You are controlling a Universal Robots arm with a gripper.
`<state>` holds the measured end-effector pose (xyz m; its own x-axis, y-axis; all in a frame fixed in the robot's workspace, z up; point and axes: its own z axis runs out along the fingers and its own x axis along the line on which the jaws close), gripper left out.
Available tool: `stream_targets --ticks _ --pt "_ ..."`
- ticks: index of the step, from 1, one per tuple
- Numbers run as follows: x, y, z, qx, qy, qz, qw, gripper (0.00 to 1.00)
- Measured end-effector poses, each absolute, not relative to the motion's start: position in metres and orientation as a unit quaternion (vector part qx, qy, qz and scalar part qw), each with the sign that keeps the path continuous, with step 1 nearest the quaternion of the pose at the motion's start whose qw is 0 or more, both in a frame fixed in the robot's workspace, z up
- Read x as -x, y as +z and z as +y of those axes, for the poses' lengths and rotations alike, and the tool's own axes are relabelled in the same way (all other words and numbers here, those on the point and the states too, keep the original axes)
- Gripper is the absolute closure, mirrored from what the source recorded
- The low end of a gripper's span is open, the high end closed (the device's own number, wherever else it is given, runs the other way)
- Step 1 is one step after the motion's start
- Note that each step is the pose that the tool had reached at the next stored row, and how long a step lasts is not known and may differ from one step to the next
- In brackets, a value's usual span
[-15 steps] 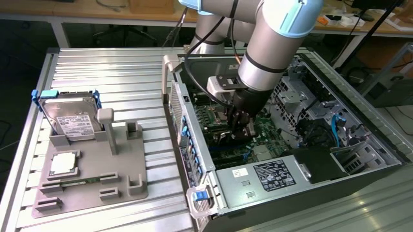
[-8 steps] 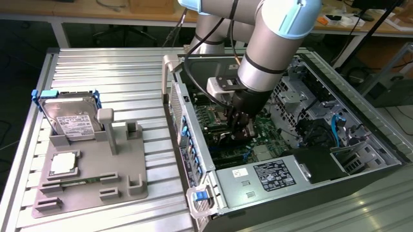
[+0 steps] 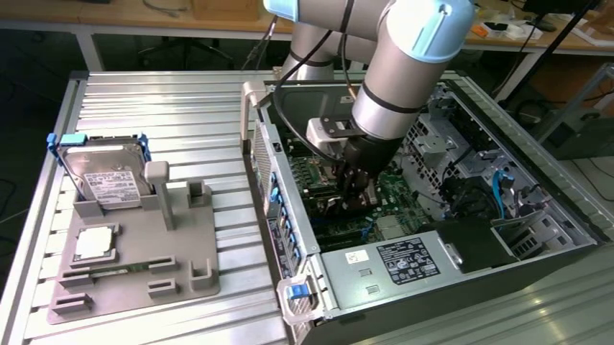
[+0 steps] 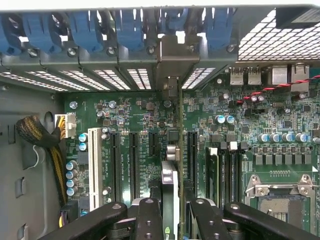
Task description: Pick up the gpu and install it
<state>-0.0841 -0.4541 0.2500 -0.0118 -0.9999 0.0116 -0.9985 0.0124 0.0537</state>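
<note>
The gpu (image 4: 170,172) appears edge-on in the wrist view as a thin dark card. Its silver end bracket (image 4: 173,65) reaches the rear slot panel of the case. My gripper (image 4: 172,220) is shut on it, with one black finger (image 4: 149,220) on each flat side. The card stands upright over the green motherboard (image 4: 240,125), in line with the black expansion slots (image 4: 134,160). Whether its edge sits in a slot is hidden. In the exterior view my gripper (image 3: 353,192) reaches down inside the open computer case (image 3: 537,237), and the gpu (image 3: 347,205) is a dark shape below it.
Blue slot latches (image 4: 125,25) line the case's rear wall. A white slot (image 4: 94,160), a braided cable bundle (image 4: 40,140) and the CPU socket (image 4: 280,200) flank the card. Outside the case, a grey fixture (image 3: 134,266) holds a hard drive (image 3: 108,180) and a processor (image 3: 96,243).
</note>
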Motion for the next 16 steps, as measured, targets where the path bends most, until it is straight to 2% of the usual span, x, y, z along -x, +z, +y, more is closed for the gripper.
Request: stream_targets --ticks 16 --pt "0.0824 0.2489 -0.4541 -0.703 -0.016 -0.711 0.024 0.73"
